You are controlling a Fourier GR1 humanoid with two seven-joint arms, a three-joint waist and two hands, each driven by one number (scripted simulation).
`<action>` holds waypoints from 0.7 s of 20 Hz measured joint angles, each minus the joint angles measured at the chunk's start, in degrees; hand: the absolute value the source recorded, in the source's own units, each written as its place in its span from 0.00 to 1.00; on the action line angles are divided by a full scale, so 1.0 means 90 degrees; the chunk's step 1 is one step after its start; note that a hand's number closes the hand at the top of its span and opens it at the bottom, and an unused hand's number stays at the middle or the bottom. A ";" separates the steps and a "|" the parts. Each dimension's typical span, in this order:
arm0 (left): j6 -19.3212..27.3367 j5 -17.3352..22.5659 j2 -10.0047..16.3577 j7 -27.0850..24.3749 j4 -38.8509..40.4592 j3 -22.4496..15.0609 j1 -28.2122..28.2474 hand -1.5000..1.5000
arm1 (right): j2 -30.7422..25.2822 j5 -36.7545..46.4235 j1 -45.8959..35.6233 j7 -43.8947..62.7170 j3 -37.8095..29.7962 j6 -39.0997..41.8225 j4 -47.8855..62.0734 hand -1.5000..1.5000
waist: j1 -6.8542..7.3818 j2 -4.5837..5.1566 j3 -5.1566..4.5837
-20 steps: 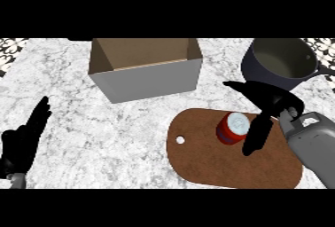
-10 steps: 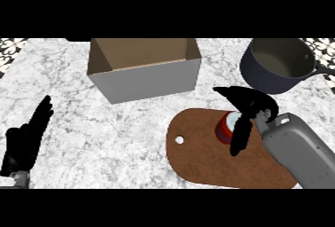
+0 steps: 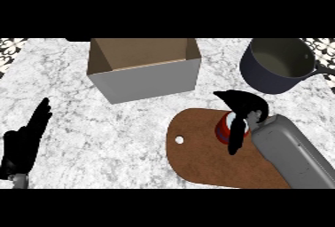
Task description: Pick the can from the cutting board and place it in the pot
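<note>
A red can [image 3: 224, 129] with a pale top stands upright on the brown cutting board [image 3: 203, 162], near the middle of the board's far half. My right hand [image 3: 249, 106] is over the can from the right. Its fingers are held out straight past the can's far side and its thumb runs down the near side. The hand hides most of the can. The dark pot [image 3: 265, 79] stands beyond the board at the far right, with its handle pointing right. My left hand [image 3: 23, 148] rests open at the left edge, fingers pointing away.
An open cardboard box [image 3: 147, 80] stands at the back, left of the pot and beyond the board. The board has a small hole [image 3: 179, 140] near its left edge. Marbled counter lies between the box and my left hand.
My right hand has moved left from beside the can onto it, and its fingers and thumb are still open round it. The can still stands on the board. The left hand has not moved.
</note>
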 measured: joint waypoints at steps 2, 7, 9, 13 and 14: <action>-0.0110 -0.0011 0.0000 -0.0124 0.0125 0.0128 0.0008 0.50 | 0.0048 0.0226 0.0056 -0.0156 -0.0085 0.0060 0.0101 0.00 | -0.0001 -0.0005 -0.0004; -0.0205 -0.0149 -0.0085 0.0088 -0.0115 0.0225 -0.0017 0.50 | 0.0237 0.0585 0.0101 -0.0354 -0.0343 0.0238 0.0313 0.00 | -0.0002 -0.0017 -0.0011; -0.0235 -0.0209 -0.0106 0.0185 -0.0238 0.0266 0.0004 0.50 | 0.0316 0.0703 0.0130 -0.0435 -0.0410 0.0300 0.0399 1.00 | 0.0001 -0.0028 -0.0018; -0.0223 -0.0315 -0.0252 0.0284 -0.0349 0.0271 0.0030 0.50 | 0.0425 0.0996 0.0075 -0.0857 -0.0348 0.0408 0.0539 1.00 | 0.0007 -0.0049 -0.0033; -0.0225 -0.0363 -0.0287 0.0300 -0.0333 0.0273 -0.0006 0.50 | 0.0445 0.1086 0.0099 -0.0963 -0.0350 0.0424 0.0506 1.00 | 0.0003 -0.0052 -0.0035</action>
